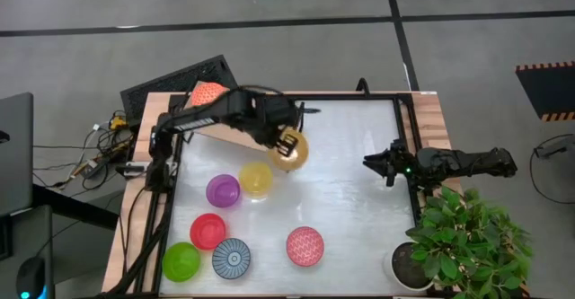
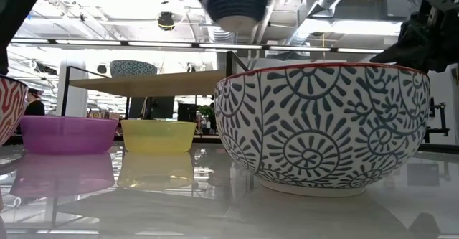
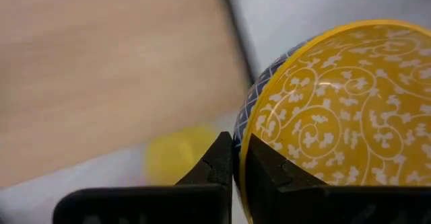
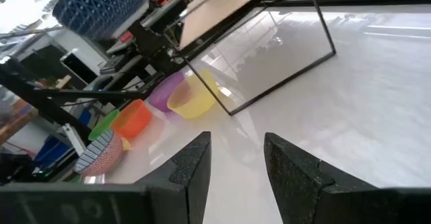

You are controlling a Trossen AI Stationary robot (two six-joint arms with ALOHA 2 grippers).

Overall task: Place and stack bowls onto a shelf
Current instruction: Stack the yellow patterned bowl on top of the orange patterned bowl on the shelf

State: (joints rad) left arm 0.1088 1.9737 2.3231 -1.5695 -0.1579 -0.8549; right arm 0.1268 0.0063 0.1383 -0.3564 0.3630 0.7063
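My left gripper [image 1: 286, 143] is shut on a gold-orange bowl [image 1: 293, 152], scroll-patterned inside and blue lattice outside, high above the table [image 2: 237, 2]. It hangs beside the light wooden shelf [image 2: 165, 82], on which an orange patterned bowl [image 1: 207, 93] stands. On the table rest the purple [image 1: 223, 190], yellow [image 1: 255, 180], red [image 1: 207, 231], green [image 1: 181, 260], blue-grey radial [image 1: 232, 258] and pink-red [image 1: 305, 246] bowls. My right gripper [image 4: 236, 163] waits open at the table's right edge [image 1: 373, 162]. My left gripper pinches the gold-orange bowl's rim [image 3: 244, 138], one finger [image 3: 269, 177] inside the bowl and the other finger [image 3: 217, 162] on its blue outer wall. The fingers come steeply from above. The bowl is lifted clear, its opening up and its foot [image 2: 237, 25] below.
A potted plant [image 1: 454, 245] stands at the table's near right corner. The shelf's board [image 4: 229, 9] sits on thin dark frame legs [image 4: 323, 29]. The pink-red bowl's blue-patterned outside [image 2: 323, 128] fills the low view. Bare tabletop [image 1: 359, 200] lies between the bowls and my right arm.
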